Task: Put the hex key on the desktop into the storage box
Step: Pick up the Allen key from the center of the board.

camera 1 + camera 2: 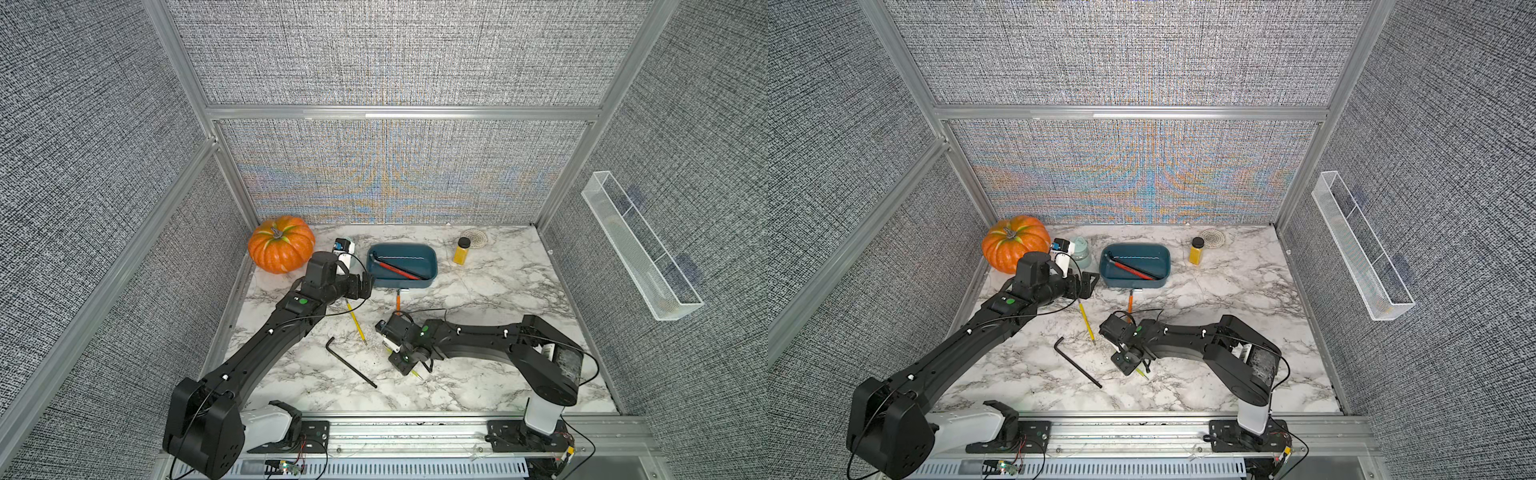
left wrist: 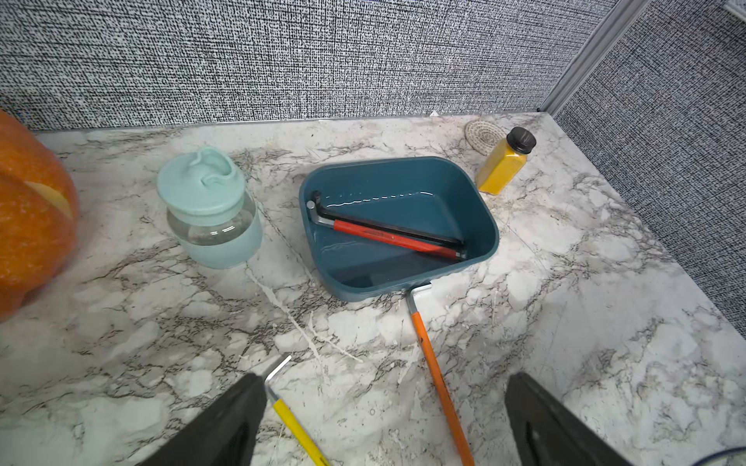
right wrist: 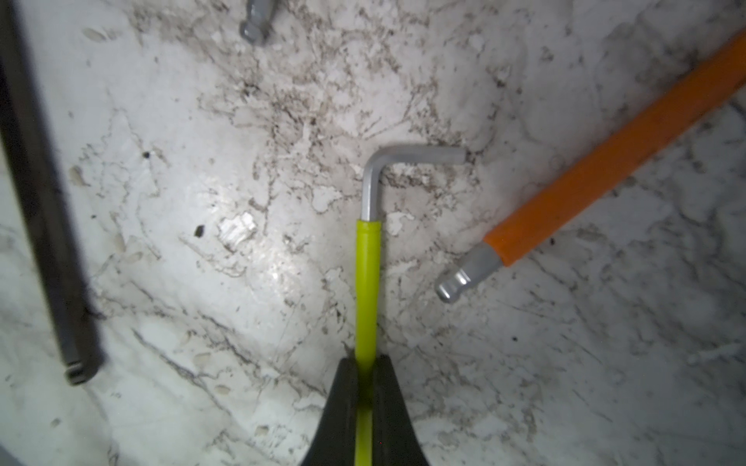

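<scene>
The right gripper point(image 3: 365, 365) is squeezed tight on a green hex key point(image 3: 367, 282) with a bent silver end. The left gripper point(image 2: 387, 381) is wide open and empty.

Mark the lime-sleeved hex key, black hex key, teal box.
Lime-sleeved steel hex key point(image 3: 368, 282): right wrist view, sleeve.
Black steel hex key point(image 1: 351, 367): in a top view, long arm.
Teal plastic storage box point(image 2: 387, 177): left wrist view, far wall.

**Both top views:** set high, beyond the desktop point(image 1: 498, 291) edge farthest from the storage box point(image 1: 433, 266), looking steeply down over the whole scene.
**Left wrist view:** low and oblique, near the storage box and facing it.
**Right wrist view:** very close above the desktop, well short of the storage box. It shares the orange hex key point(image 3: 605, 161) with the other views.
</scene>
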